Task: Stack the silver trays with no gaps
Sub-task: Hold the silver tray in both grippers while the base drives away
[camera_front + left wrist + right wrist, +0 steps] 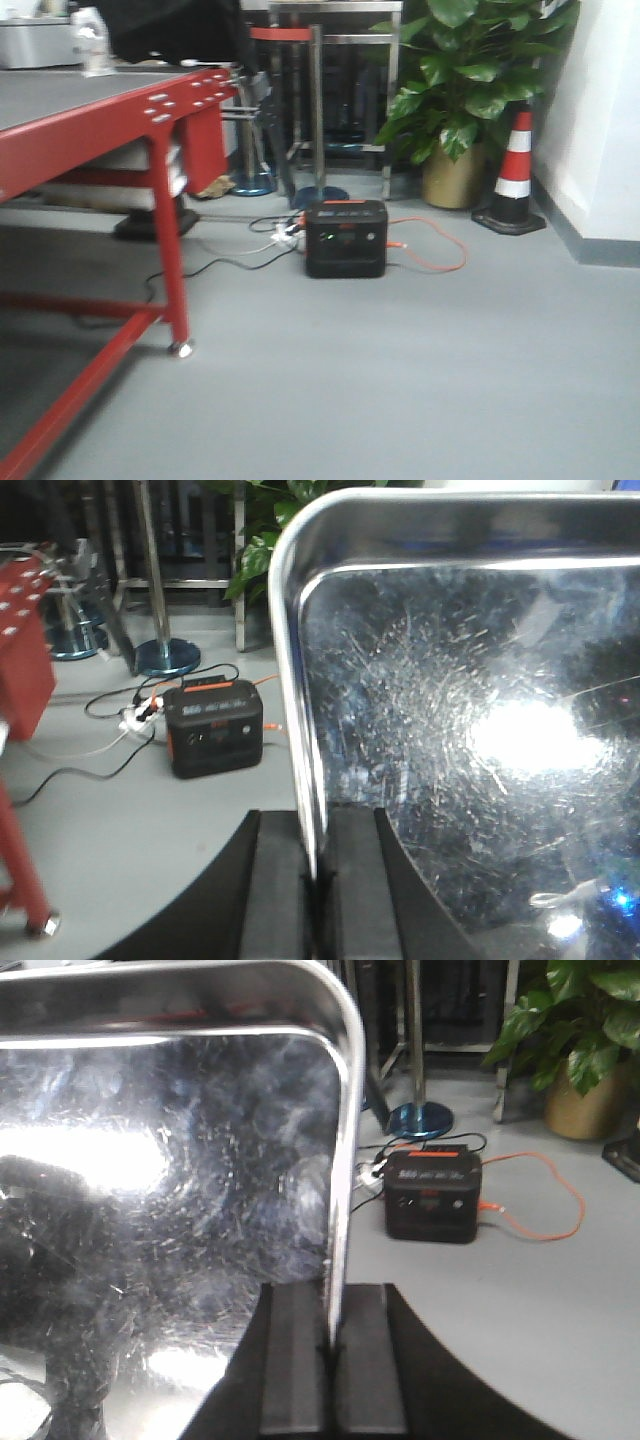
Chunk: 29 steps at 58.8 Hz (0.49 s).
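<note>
You had the left pincer (pixel 316 830) pinching one side rim of a silver tray (pixel 450 730) and the right pincer (pixel 335 1305) pinching the opposite rim, probably the same tray, held above the floor (pixel 400 380) beside the red surface (pixel 60 100), no stack visible, so stacking looked undone.

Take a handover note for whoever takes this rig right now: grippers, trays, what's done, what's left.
Left gripper: shut on the left rim of a silver tray.
Right gripper: shut on a right rim, apparently of the same tray, which is held up between both arms.
Done: tray picked up. No other tray or stack is in view.
Left: set it onto the other trays without gaps, then release.
</note>
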Tool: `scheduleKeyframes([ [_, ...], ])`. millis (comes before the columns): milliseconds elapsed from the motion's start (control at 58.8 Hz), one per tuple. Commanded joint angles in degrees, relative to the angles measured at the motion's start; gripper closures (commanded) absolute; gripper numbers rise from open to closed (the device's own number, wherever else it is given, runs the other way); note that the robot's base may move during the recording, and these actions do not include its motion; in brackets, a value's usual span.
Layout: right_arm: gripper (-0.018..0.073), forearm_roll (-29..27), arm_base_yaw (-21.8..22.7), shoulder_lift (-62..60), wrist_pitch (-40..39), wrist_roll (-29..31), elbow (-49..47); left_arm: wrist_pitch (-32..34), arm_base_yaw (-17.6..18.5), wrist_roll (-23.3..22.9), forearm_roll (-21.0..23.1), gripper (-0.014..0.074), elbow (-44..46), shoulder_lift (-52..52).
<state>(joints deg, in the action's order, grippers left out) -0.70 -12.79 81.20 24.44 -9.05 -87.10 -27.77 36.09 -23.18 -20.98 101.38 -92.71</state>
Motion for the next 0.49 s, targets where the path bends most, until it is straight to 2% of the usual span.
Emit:
scheduleKeyframes([
  [0, 0.0638, -2.2, -1.0, -0.6, -4.0, 0.6, -0.3, 4.7, 1.2, 0.4, 2.2, 0.0603, 0.7, 0.3],
  [476, 0.0638, -2.2, -1.0, -0.6, -4.0, 0.6, -0.3, 4.8, 1.2, 0.4, 2.2, 0.0603, 0.7, 0.3],
])
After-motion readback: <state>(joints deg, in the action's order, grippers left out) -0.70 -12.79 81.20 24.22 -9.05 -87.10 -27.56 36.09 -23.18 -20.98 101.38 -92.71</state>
